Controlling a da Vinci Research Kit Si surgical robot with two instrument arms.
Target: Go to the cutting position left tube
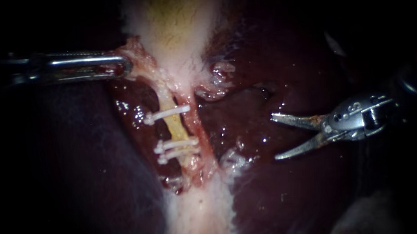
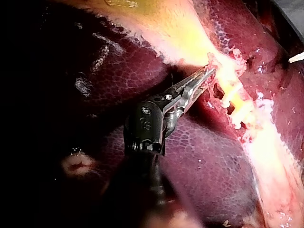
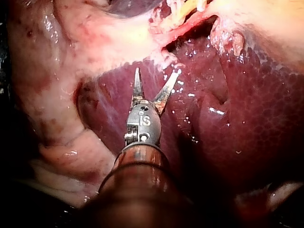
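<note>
The left instrument [image 1: 123, 66] is reaching in from the left side of the endoscope view, and its jaws are clamping a fold of pale tissue [image 1: 139, 59] at the edge of the gallbladder [image 1: 177, 21], just above the tubes. In its own wrist view the jaws are lying together with their tips buried in that fold. The left tube [image 1: 175, 129], yellowish, is running down from the gallbladder's narrow end. It is carrying three white clips: an upper clip [image 1: 169, 113] and a lower pair of clips [image 1: 179, 144] sitting close together, with a bare stretch of tube showing between them. A reddish tube [image 1: 200, 131] is lying just beside it on the right. The right instrument [image 1: 275, 136] is coming in from the right with its two thin blade-like jaws standing wide apart and holding nothing. It is hovering over the dark liver [image 1: 271, 59], its tips pointing toward the tubes but well apart from them.
</note>
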